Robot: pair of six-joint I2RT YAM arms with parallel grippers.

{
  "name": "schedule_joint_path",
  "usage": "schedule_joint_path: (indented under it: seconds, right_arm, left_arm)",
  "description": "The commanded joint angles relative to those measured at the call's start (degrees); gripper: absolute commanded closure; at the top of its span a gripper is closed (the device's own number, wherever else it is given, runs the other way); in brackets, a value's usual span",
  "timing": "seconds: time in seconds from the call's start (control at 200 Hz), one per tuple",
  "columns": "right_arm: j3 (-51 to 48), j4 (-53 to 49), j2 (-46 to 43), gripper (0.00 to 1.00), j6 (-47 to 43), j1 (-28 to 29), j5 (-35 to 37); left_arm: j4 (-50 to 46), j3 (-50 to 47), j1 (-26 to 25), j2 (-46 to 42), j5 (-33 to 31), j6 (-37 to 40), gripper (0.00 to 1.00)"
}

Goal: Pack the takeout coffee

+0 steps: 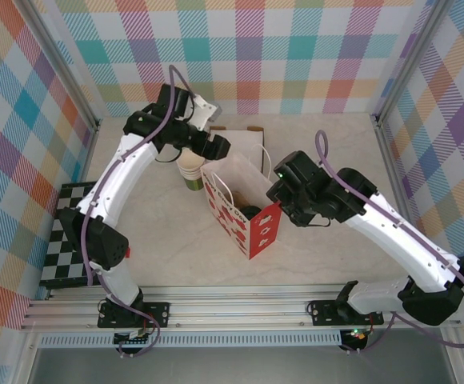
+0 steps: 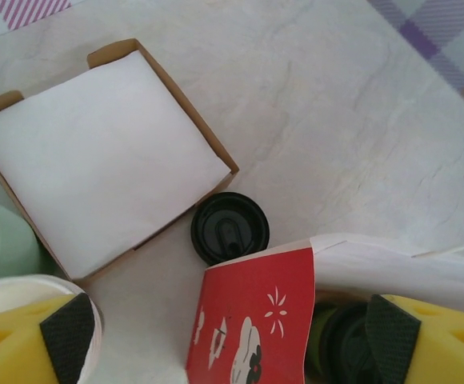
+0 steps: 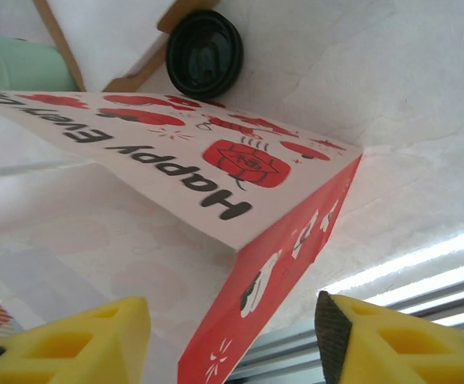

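The takeout coffee [image 2: 340, 348] sits inside the paper bag [image 1: 262, 230]. From the left wrist we see its black lid and a sliver of green cup down past the bag's red end wall. The bag stands upright and open-topped in the middle of the table [image 1: 176, 240], white on its long sides and red on its ends (one long side reads "Happy Every…" in the right wrist view).

The left gripper [image 2: 232, 340] hangs over the bag's far end with its fingers spread wide and nothing between them in its grasp. One yellow finger is above the bag's mouth just beside the coffee's lid, and the other is above the cream rim of the stack of green cups [image 1: 190, 170]. That stack stands just left of the bag's far end.

The right gripper [image 3: 236, 344] is at the bag's near-right end. Its fingers stand apart with the bag's red corner between them, and we see a gap on each side, so it pinches nothing.

Beyond the bag, at the far side, lies a brown box of napkins [image 2: 96, 160]. A loose black lid [image 2: 230, 228] rests on the table just beside that box's corner, between the box and the bag. A checkered mat [image 1: 64, 240] lies at the left edge, well apart from the bag.
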Motion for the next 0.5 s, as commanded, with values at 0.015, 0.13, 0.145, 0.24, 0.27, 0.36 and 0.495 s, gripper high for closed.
schedule_joint_path:
  seconds: [0.015, 0.13, 0.145, 0.24, 0.27, 0.36, 0.495]
  right_arm:
    - [-1.9, 0.4, 0.0, 0.45, 5.3, -0.2, -2.2]
    - [-1.7, 1.1, 1.1, 0.48, 4.3, -0.3, -2.5]
    - [-1.7, 1.3, 1.2, 0.48, 4.2, -0.3, -2.6]
    - [-1.8, 2.1, 2.1, 0.54, 3.2, -0.4, -3.1]
    - [-1.8, 2.1, 2.2, 0.56, 3.1, -0.5, -3.1]
    - [-2.1, 2.4, 2.4, 0.62, 2.4, -0.7, -3.0]
    - [-2.7, 3.9, 2.6, 0.71, 0.1, -1.4, -3.8]
  left_arm:
    - [-4.4, 2.1, -1.3, 1.4, -1.0, 8.2, 0.17]
    - [-4.6, 2.2, -1.7, 2.3, -0.5, 9.3, 0.25]
    - [-4.7, 2.2, -1.8, 2.5, -1.0, 9.4, 0.26]
    - [-6.5, 2.8, -2.4, 3.5, -3.6, 10.3, 0.30]
    - [-6.9, 2.9, -2.5, 3.6, -3.9, 10.5, 0.32]
    - [-7.1, 2.4, -2.7, 3.6, -4.4, 10.5, 0.41]
    - [-6.1, 2.1, -3.0, 3.4, -5.8, 9.6, 0.64]
